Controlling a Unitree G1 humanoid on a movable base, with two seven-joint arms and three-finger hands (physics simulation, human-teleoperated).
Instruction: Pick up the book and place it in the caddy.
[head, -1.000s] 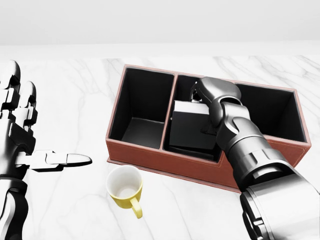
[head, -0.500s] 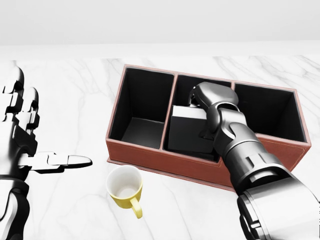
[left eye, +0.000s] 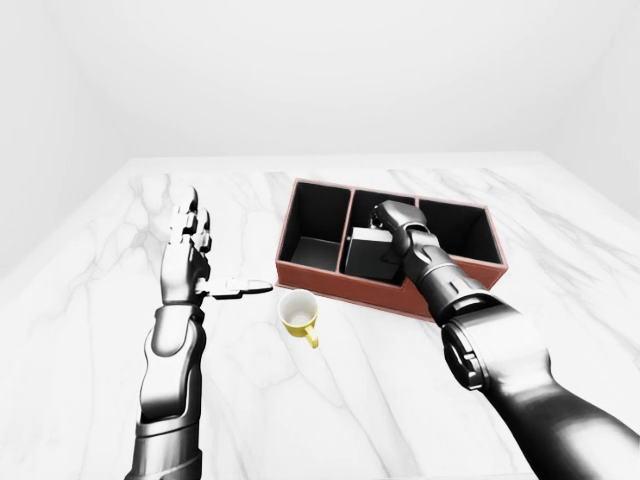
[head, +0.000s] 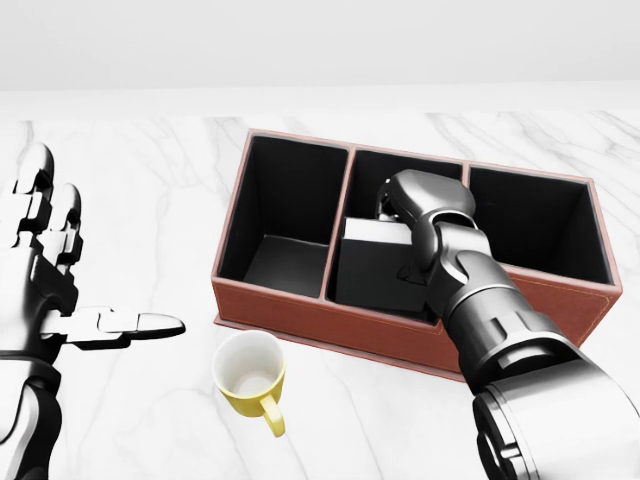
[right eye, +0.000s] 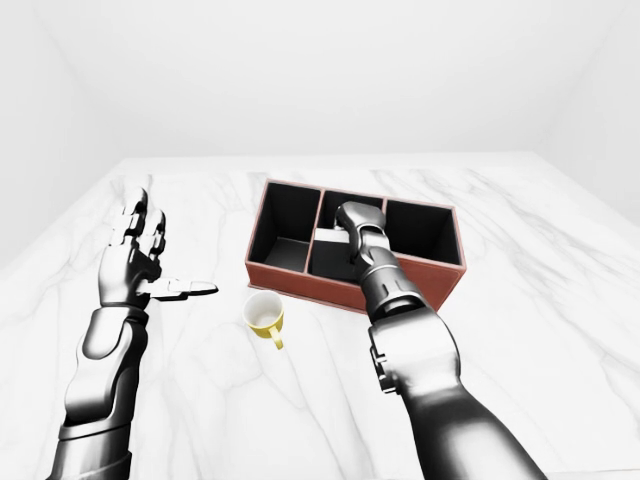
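White marble table (head: 150, 180), grey veins running through a glossy top, and on it sits the caddy (head: 300, 312): a long rectangular box, reddish-brown leather-look walls outside, matt black lining inside, split by two dividers into three compartments. It lies a little skewed, toward the table's far edge and slightly right of its middle.

The book (head: 375, 262) is in the middle compartment — a flat, dark slab with a paler strip along its top edge, leaning tilted against the compartment rather than lying flat on the floor. The compartments on either side of it show only black lining.

The right hand (head: 420, 205) is down in that middle compartment, glossy grey metal, rounded knuckle housing up top, fingers curled over the book's upper right corner and closed round it. The segmented forearm runs back down to the lower right of the head view, crossing the caddy's near wall.

Just off the caddy's near left corner stands a mug (head: 250, 375), yellow outside, white inside, round mouth facing up, handle pointing toward the near edge of the table. It is near the caddy but not touching.

Over on the left side of the table, the left hand (head: 50, 280) hangs above the marble, spread open — two fingers upright, the thumb (head: 130, 323) stretched out sideways toward the mug, holding nothing
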